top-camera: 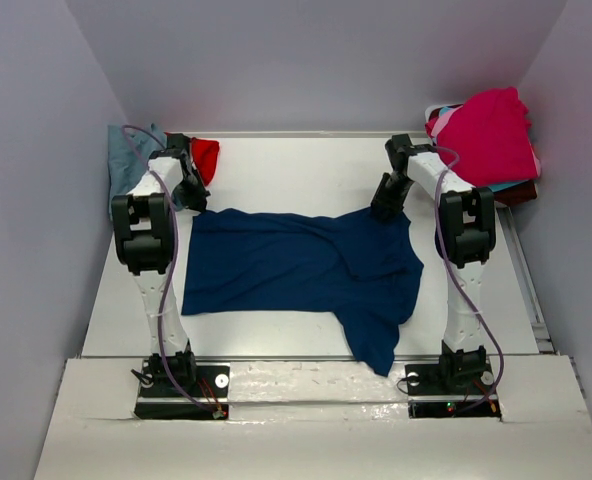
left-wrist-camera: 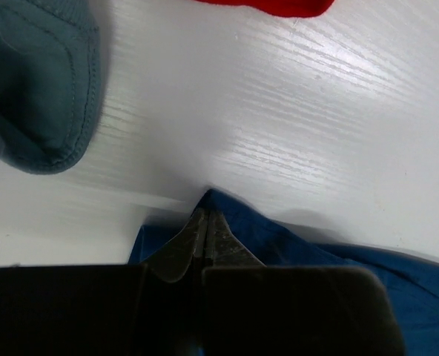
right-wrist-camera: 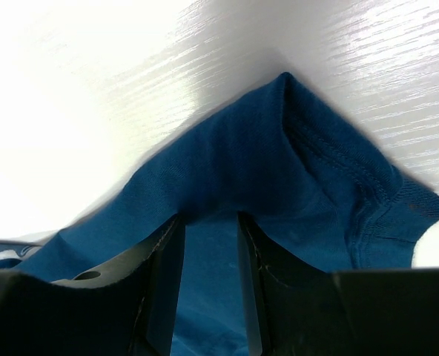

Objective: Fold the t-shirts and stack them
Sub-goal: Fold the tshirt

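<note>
Table (top-camera: 306,165), white with a wood grain (pale lilac walls (top-camera: 306,60) around it), carries the navy shirt (top-camera: 296,265) spread out. Left pincer (left-wrist-camera: 205,226) is pinched tight on the shirt's far left edge; right pincer (right-wrist-camera: 210,245), jaws partly apart, clamps a bunched fold at the far right corner.

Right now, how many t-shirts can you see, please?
6: navy shirt spread at centre; blue-grey shirt and red shirt far left; magenta shirt atop the far-right pile, turquoise shirt and maroon shirt edging out beneath. More may be hidden.
</note>
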You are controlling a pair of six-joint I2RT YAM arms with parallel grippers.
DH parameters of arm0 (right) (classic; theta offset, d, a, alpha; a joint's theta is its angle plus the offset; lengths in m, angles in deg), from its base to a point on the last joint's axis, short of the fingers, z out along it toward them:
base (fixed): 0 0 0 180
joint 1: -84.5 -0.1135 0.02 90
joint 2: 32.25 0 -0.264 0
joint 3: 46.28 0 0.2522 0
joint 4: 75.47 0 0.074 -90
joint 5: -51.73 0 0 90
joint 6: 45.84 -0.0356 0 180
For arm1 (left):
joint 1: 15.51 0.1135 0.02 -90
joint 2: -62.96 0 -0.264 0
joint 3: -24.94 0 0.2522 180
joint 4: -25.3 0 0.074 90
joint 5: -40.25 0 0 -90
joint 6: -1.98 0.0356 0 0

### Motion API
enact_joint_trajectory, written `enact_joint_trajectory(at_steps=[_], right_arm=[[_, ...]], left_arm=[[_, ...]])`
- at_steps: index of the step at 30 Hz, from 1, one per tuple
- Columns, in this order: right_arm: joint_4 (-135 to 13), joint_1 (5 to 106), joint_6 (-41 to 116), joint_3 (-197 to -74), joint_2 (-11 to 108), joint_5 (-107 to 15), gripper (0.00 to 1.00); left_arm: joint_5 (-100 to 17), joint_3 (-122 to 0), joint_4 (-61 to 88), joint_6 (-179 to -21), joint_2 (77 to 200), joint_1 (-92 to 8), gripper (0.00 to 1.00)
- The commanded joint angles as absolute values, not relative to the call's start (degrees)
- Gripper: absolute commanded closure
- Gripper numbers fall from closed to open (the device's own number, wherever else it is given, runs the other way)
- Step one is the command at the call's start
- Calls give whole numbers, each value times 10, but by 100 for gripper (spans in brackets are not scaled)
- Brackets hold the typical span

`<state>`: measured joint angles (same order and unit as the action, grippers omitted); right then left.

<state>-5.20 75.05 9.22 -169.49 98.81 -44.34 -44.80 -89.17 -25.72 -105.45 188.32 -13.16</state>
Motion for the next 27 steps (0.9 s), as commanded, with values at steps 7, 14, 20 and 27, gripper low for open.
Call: enact_joint_trajectory(at_steps=[7, 14, 20, 27], right_arm=[[-59, 754, 94, -1698, 1005, -447, 60], [-56, 754, 96, -1702, 1004, -444, 60], [-55, 754, 99, -1702, 1004, -446, 60], [-53, 754, 101, -1702, 1005, -446, 60]], left_arm=[[-442, -863, -269, -1060, 1776, -140, 94], [-438, -845, -285, -1062, 1747, -153, 94], [-425, -794, -284, -1074, 1699, -159, 94], [-399, -704, -266, -1094, 1638, -164, 94]])
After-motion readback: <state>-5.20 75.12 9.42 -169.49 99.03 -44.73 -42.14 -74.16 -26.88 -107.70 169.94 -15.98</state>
